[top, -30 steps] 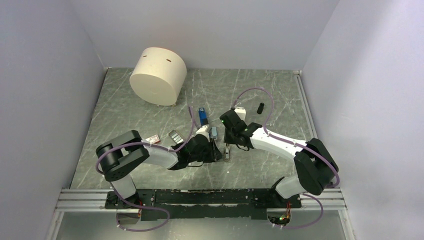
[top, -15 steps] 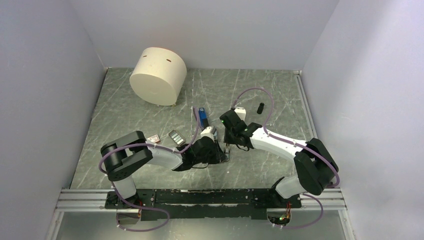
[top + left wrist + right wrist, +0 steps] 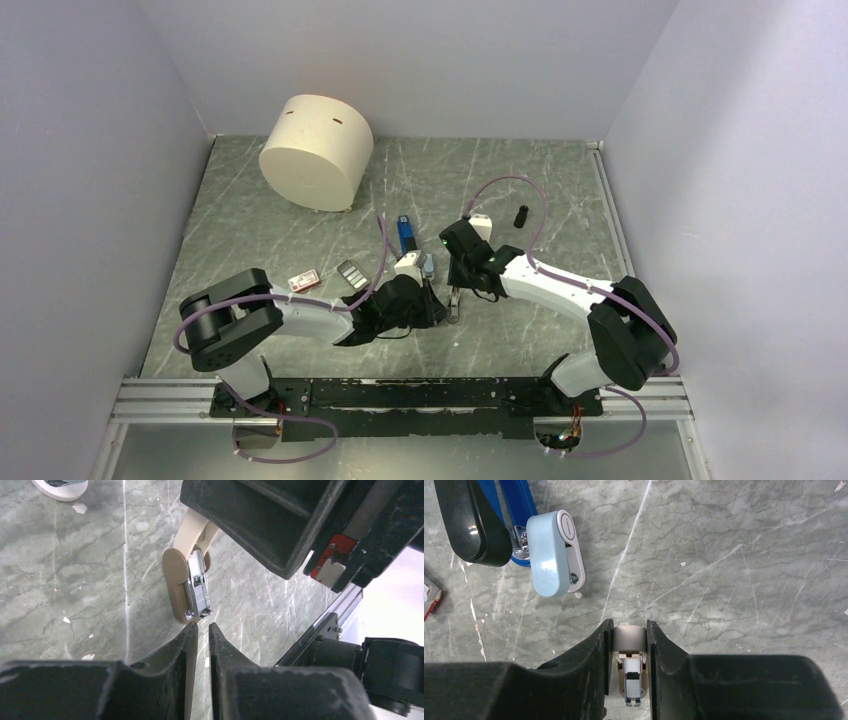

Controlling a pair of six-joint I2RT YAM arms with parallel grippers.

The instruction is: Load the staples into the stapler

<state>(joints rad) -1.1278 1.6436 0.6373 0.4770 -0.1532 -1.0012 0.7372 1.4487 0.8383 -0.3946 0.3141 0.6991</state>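
The blue stapler (image 3: 404,232) with its black arm lies mid-table; it also shows at the top left of the right wrist view (image 3: 516,502). The staples, a grey ribbed block (image 3: 351,274), lie beside their red-and-white box (image 3: 303,282), left of both grippers. My right gripper (image 3: 455,297) (image 3: 629,624) is shut on a small beige oval piece (image 3: 629,637) (image 3: 176,582) that carries a silver metal channel. My left gripper (image 3: 432,307) (image 3: 202,626) is shut and empty, its tips just short of that channel's end.
A pale-blue capsule piece (image 3: 549,552) (image 3: 428,265) lies against the blue stapler's end. A large cream cylinder (image 3: 317,150) stands at the back left. A small black cylinder (image 3: 521,215) lies at the back right. Walls close in three sides.
My left gripper pushed right toward the beige piece, then drew back slightly, and its elbow swung left, uncovering the rest of the staple box. The right arm has not moved.
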